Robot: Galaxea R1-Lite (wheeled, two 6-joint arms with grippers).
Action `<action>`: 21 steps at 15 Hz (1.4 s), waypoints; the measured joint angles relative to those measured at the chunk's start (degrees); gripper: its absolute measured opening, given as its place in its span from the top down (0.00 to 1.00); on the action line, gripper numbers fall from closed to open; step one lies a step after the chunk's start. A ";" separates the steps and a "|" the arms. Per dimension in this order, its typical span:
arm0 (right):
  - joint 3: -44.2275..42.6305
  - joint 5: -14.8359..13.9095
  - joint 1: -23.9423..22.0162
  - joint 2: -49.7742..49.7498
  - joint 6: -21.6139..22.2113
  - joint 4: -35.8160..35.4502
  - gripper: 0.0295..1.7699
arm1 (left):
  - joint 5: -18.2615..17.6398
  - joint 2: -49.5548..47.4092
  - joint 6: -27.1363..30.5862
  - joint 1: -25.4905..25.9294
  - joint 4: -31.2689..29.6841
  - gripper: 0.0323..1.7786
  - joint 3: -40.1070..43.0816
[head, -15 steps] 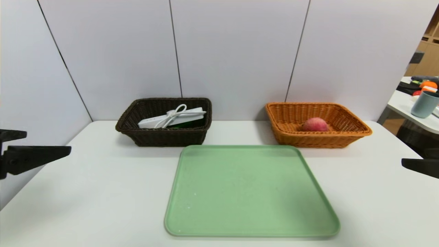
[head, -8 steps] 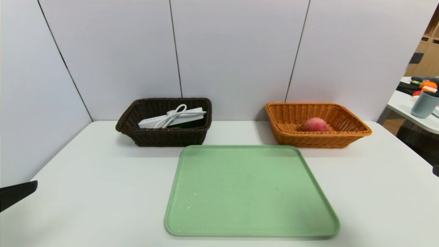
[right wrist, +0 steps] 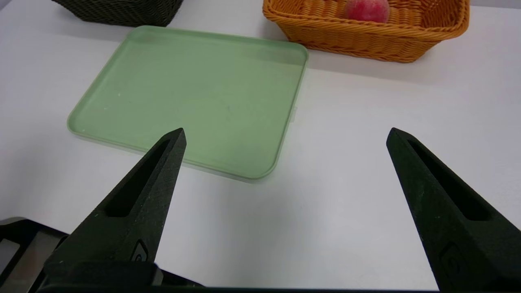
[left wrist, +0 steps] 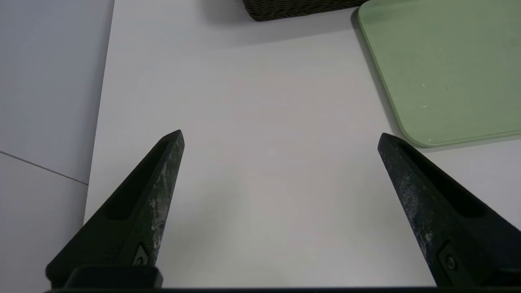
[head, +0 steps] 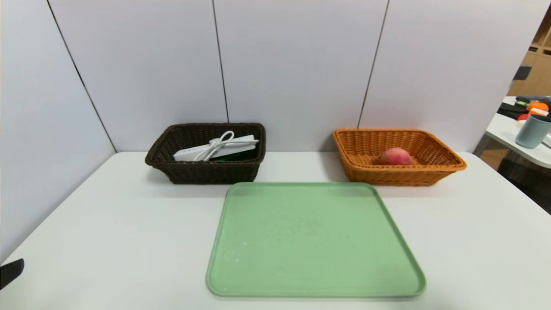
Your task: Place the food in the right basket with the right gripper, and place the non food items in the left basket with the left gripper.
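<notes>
Both grippers have drawn back toward the near side since the earlier frame: the left gripper (left wrist: 281, 136) now shows only a fingertip at the left edge of the head view, and the right gripper (right wrist: 287, 132) has left that view altogether. Each stands wide open over the table (head: 107, 241), with nothing between its fingers. The peach (head: 396, 156) lies in the orange basket (head: 400, 176), and the power strip (head: 189, 153) with its white cable (head: 223, 144) rests aslant in the dark basket (head: 211, 172), above something green (head: 234, 156) that I cannot make out. Between them and nearer sits the green tray (head: 314, 241), with nothing on it but a few pale specks, so the sorting looks finished. Should the peach need moving, it would probably be fairly light, rounded and apt to roll, easily bruised if real; best taken across its widest part with a gentle squeeze. The power strip is likely stiff, smooth and heavier, better gripped across its narrow width near the middle, clear of the loose loops, which could snag on the wicker. As for looks, the peach is rosy red and round, paler in patches; the strip is long, white and boxy, its cord bundled over the middle with one loop standing up.
</notes>
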 joint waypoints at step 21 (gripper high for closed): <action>10.61 5.07 0.67 -18.43 -1.05 5.29 0.04 | -1.16 -16.21 -0.07 2.49 0.00 0.05 14.25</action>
